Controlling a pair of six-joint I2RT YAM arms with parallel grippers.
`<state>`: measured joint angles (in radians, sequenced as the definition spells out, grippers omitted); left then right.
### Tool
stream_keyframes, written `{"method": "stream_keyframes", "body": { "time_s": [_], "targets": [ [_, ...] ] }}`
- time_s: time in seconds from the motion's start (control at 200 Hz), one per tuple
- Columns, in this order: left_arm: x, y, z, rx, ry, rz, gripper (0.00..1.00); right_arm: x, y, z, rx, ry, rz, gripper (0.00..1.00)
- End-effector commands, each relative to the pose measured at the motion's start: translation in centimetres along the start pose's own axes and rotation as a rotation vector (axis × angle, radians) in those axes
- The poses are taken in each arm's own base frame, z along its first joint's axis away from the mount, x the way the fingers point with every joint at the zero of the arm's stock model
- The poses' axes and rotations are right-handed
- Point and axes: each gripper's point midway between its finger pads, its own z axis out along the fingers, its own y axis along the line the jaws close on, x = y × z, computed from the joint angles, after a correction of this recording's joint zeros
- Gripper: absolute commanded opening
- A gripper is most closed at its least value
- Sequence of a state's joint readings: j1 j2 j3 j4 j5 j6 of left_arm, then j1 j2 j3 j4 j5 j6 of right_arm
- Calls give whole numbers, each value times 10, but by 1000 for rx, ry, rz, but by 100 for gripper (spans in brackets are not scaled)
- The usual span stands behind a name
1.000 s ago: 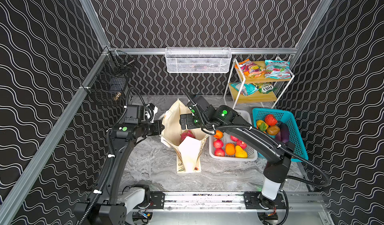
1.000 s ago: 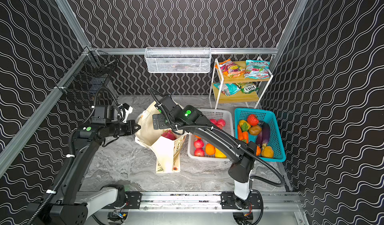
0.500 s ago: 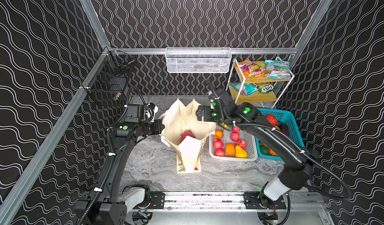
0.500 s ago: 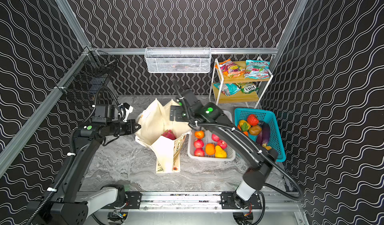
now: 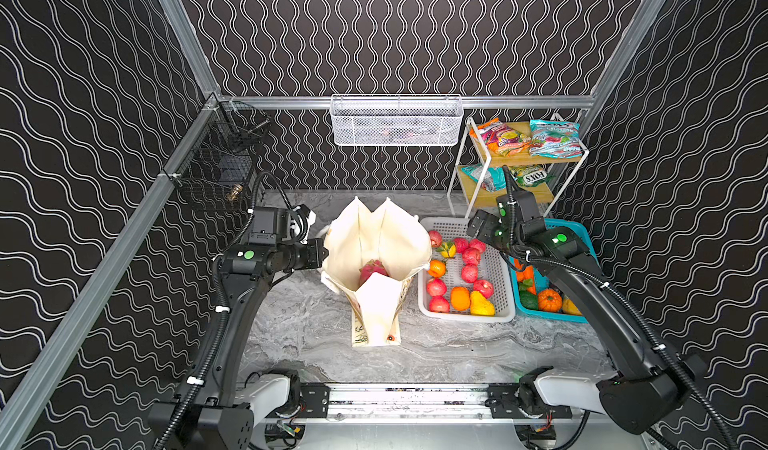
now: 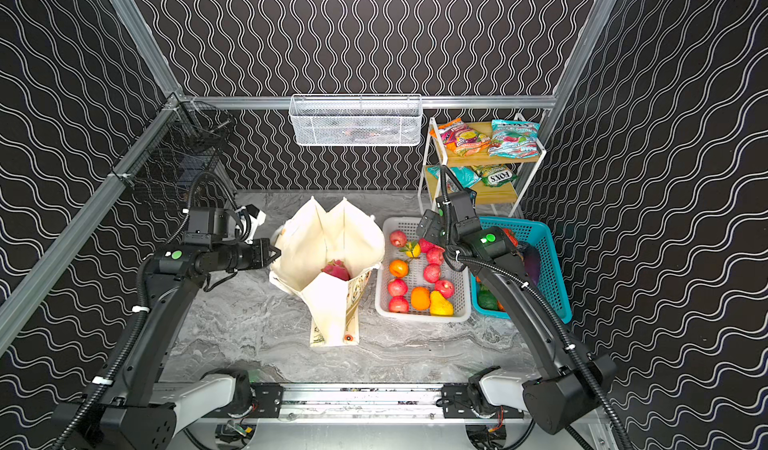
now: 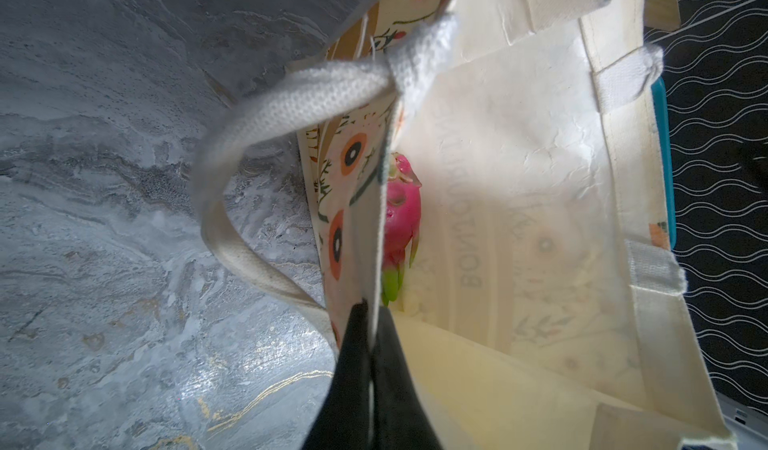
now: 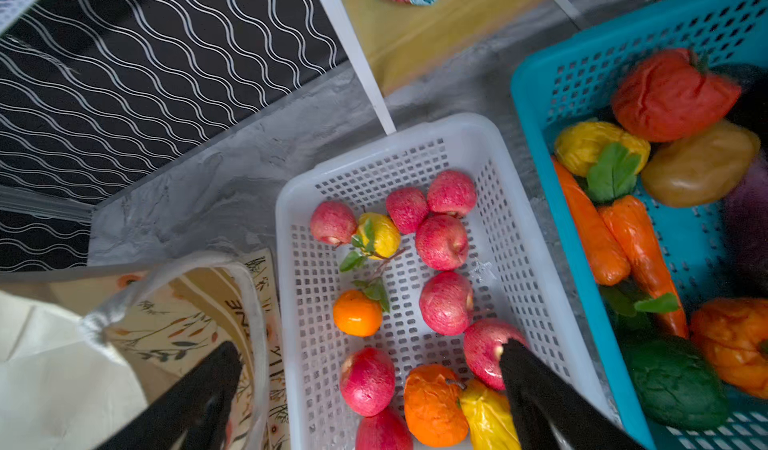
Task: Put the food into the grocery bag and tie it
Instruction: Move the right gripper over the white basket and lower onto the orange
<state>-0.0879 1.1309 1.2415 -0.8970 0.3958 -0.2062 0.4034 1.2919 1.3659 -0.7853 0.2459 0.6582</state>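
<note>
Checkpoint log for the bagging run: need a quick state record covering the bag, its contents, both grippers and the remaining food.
bag: upright on table, mouth open
in bag: one dragon fruit
handles: not tied
left gripper: shut on bag rim
right gripper: open, empty, above white basket
white basket: right of bag, holds apples and oranges
teal basket: right of white basket, holds vegetables
rack: back right, holds snack packets
</note>
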Motion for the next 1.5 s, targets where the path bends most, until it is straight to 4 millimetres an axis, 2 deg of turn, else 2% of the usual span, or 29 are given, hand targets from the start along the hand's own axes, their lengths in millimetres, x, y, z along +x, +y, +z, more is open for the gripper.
{"method": "stream_keyframes", "body": {
  "time_s": [0.0,0.15,0.45,0.581,0.701,0.986,1.266,1.492],
  "targets": [
    [0,0,-1,0,-9,18,0,5,1,10,-21,24,36,99],
    [0,1,-1,-3,-10,15,0,19,-11,21,35,61,72,99],
    [1,2,5,4,-8,6,0,68,-2,51,-18,271,111,99],
    [1,2,5,4,-7,6,0,81,6,64,-49,334,130,96],
    [2,2,7,10,-5,2,0,85,16,71,-97,348,159,94],
    [2,1,10,21,-5,-1,0,102,23,95,-111,392,211,90],
    [2,0,11,32,-7,3,0,106,27,111,-98,379,310,86],
    [4,-1,13,41,-4,4,0,117,27,129,-69,406,359,86]
  ]
}}
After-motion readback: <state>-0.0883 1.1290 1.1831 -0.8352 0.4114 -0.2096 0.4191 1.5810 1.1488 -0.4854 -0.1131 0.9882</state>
